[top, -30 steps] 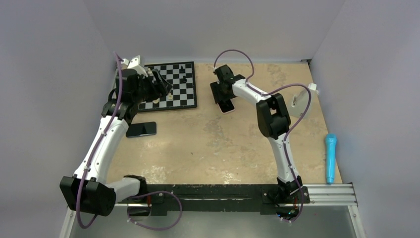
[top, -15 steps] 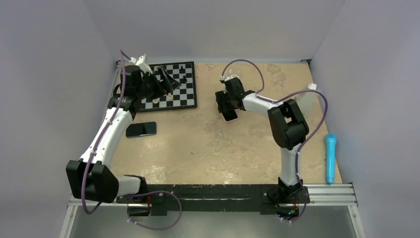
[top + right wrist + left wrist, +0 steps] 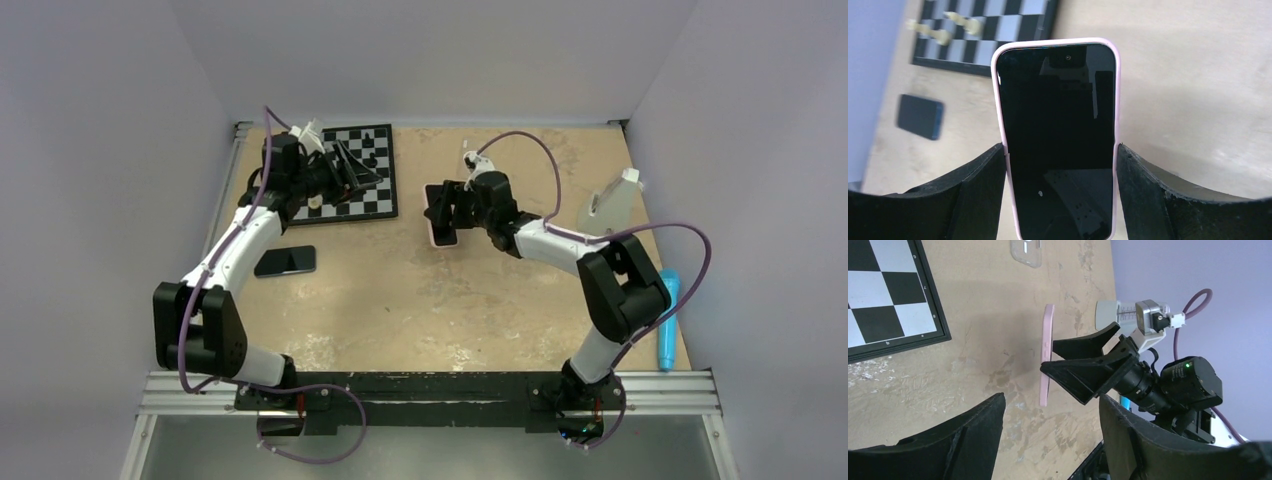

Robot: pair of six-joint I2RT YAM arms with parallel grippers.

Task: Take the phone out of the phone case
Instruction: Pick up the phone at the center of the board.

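Observation:
My right gripper (image 3: pixel 1062 150) is shut on the phone (image 3: pixel 1058 135), one finger on each long pink edge, black screen facing the camera. In the top view the phone (image 3: pixel 440 227) is held by the right gripper (image 3: pixel 443 212) just above the table, right of the chessboard. In the left wrist view it shows edge-on as a pink strip (image 3: pixel 1047 355) in the right gripper (image 3: pixel 1083 365). The transparent phone case (image 3: pixel 603 206) sits apart at the back right, and shows in the left wrist view (image 3: pixel 1026 250). My left gripper (image 3: pixel 1050 400) is open and empty, over the chessboard (image 3: pixel 352 172), pointing at the phone.
A chessboard (image 3: pixel 378 203) with a few pieces lies at the back left and shows in both wrist views (image 3: pixel 888 295) (image 3: pixel 993 35). An all-black phone (image 3: pixel 285 261) lies flat left of centre (image 3: pixel 919 116). A blue tube-shaped object (image 3: pixel 667 315) lies by the right wall.
My right gripper has swung the phone left and slightly nearer, its elbow moving out to the right. My left gripper has moved right over the chessboard toward the phone.

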